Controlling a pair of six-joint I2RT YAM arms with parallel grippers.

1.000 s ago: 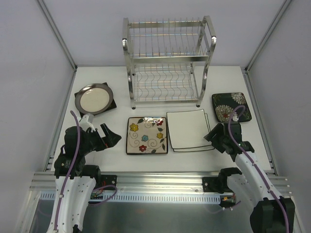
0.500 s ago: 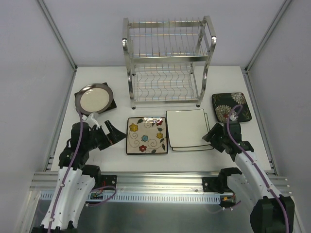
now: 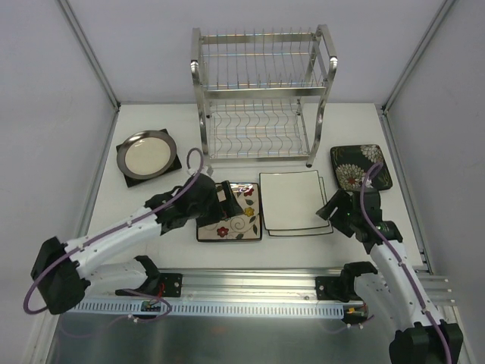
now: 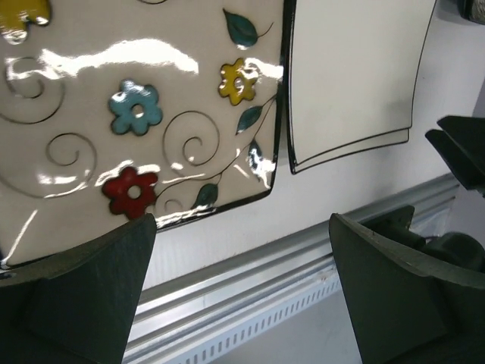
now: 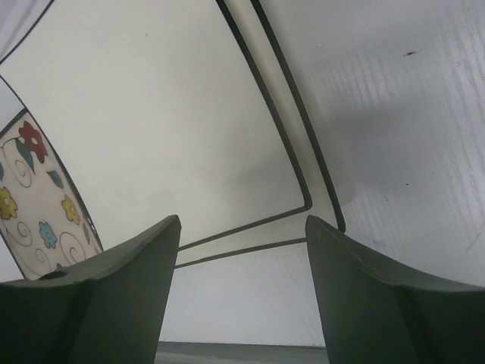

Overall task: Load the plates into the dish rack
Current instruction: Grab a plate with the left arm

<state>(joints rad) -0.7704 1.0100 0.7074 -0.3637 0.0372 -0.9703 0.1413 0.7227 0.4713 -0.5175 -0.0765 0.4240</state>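
The chrome dish rack [image 3: 261, 98] stands at the back of the table with its slots bare. In front of it lie a cream flowered plate [image 3: 241, 220] [image 4: 114, 98] and two stacked white plates [image 3: 294, 201] [image 4: 348, 76] [image 5: 151, 114]. A round cream plate [image 3: 145, 154] rests on a dark square one at the left, and a dark plate with white flowers [image 3: 361, 167] lies at the right. My left gripper [image 3: 233, 199] [image 4: 242, 288] hangs open over the flowered plate's near part, holding nothing. My right gripper [image 3: 328, 208] [image 5: 242, 296] is open just off the white plates' near right corner.
The table's near edge is an aluminium rail [image 3: 250, 282] [image 4: 250, 265], close below both grippers. White enclosure walls with metal posts stand on either side. My right gripper's dark fingers [image 4: 458, 148] show at the right edge of the left wrist view.
My left arm has swung from the table's left side rightward, out over the flowered plate. The right gripper has shifted slightly and its jaws have widened a little.
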